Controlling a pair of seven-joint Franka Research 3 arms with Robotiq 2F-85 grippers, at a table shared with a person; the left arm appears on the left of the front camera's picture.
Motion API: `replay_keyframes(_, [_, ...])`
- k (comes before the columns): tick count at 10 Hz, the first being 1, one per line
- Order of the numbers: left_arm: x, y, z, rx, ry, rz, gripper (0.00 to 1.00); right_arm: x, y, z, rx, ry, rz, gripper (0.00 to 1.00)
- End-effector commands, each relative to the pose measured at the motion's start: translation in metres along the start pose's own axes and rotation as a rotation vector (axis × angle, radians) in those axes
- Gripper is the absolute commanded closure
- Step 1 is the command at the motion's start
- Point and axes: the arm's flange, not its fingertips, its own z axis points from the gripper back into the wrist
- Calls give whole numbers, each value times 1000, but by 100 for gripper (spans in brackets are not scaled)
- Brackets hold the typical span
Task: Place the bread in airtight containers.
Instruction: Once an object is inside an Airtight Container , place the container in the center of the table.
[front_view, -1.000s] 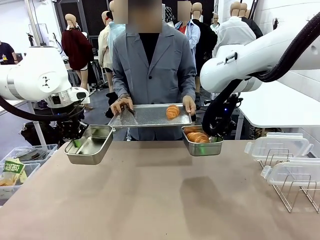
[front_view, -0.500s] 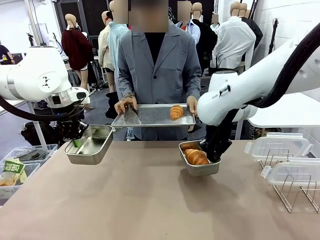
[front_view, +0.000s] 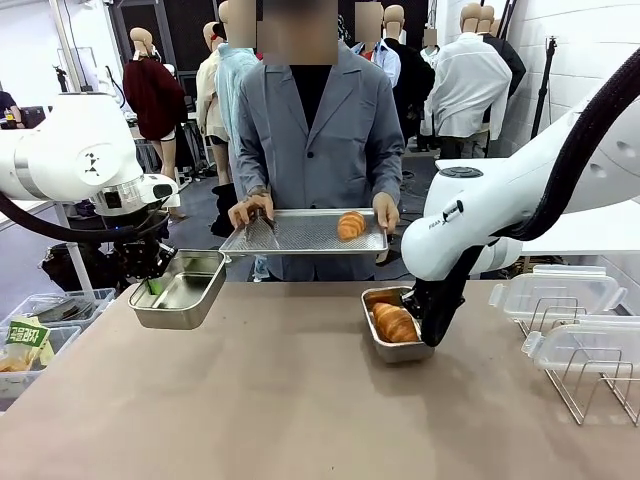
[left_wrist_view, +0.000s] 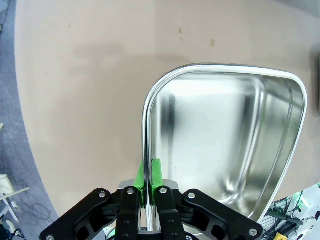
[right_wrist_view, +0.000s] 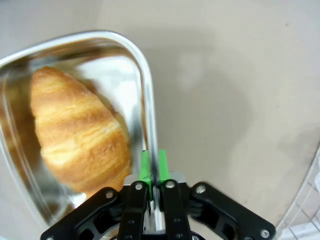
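Observation:
One croissant (front_view: 393, 322) lies in a steel container (front_view: 395, 352) on or just above the table right of centre. My right gripper (front_view: 432, 325) is shut on that container's right rim; the right wrist view shows the croissant (right_wrist_view: 75, 130), the rim (right_wrist_view: 146, 95) and the gripper (right_wrist_view: 153, 167). At the far left edge my left gripper (front_view: 155, 288) is shut on the rim of an empty container (front_view: 175, 315), held above the table; the left wrist view shows that gripper (left_wrist_view: 148, 172) on the empty container (left_wrist_view: 225, 140). A second croissant (front_view: 350, 225) lies on the perforated tray (front_view: 295, 232) in the person's hands.
Clear plastic lids (front_view: 555, 293) stand in a wire rack (front_view: 590, 385) at the table's right edge. Plastic bins with a green packet (front_view: 25, 345) sit off the table at the left. The person stands at the far edge, behind the tray.
My right arm has brought the container with the croissant away from under the tray, nearer and lower over the table. The left arm and its empty container have stayed put.

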Motion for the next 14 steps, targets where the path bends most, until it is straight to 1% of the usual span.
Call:
replay_keyframes(1, [1, 2, 2, 2, -22, -16, 100, 2, -1, 8, -26, 24, -39, 74])
replay_keyframes(2, [1, 2, 2, 2, -22, -16, 100, 1, -5, 19, 0, 36, -22, 55])
replay_keyframes(3, [1, 2, 2, 2, -22, -16, 100, 4, -9, 32, -14, 32, -40, 36])
replay_keyframes(4, [1, 2, 2, 2, -22, -16, 100, 3, -13, 48, 7, 26, -29, 17])
replay_keyframes(5, [1, 2, 2, 2, -22, -16, 100, 1, -19, 65, 15, 13, -34, 0])
replay_keyframes(7, [1, 2, 2, 2, -22, -16, 100, 0, -46, 122, 90, 79, 115, 0])
replay_keyframes(8, [1, 2, 2, 2, -22, -16, 100, 3, -55, 144, 52, 57, 117, 0])
replay_keyframes(9, [1, 2, 2, 2, -22, -16, 100, 2, -61, 163, 20, 21, 49, 0])
replay_keyframes(10, [1, 2, 2, 2, -22, -16, 100, -1, -66, 178, -10, -14, 35, 0])
replay_keyframes(11, [1, 2, 2, 2, -22, -16, 100, 1, -64, 179, -34, -26, 61, 0])
replay_keyframes(12, [1, 2, 2, 2, -22, -16, 100, 0, -65, 178, 30, 8, 65, 0])
replay_keyframes(14, [1, 2, 2, 2, -22, -16, 100, 0, -65, 178, 30, 8, 65, 0])
